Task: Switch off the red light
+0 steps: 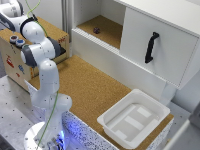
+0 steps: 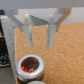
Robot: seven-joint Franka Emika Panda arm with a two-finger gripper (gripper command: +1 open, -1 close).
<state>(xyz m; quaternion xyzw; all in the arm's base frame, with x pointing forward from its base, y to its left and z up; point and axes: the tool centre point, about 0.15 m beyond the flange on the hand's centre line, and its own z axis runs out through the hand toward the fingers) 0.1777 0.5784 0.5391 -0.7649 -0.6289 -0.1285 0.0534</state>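
From the exterior view, the white robot arm (image 1: pixel 44 75) rises beside the cork-topped desk (image 1: pixel 90 85), near its far corner on the exterior view's left. A white plastic tray (image 1: pixel 134 118) sits at the near corner. The buttons are visible, but the end effector is hidden here.

In the wrist view, the end effector (image 2: pixel 40 44) hangs released, fingers (image 2: pixel 28 30) apart, above the cork. The small round red light with a silver rim (image 2: pixel 30 64) glows just beyond the fingertips, by the desk's edge.
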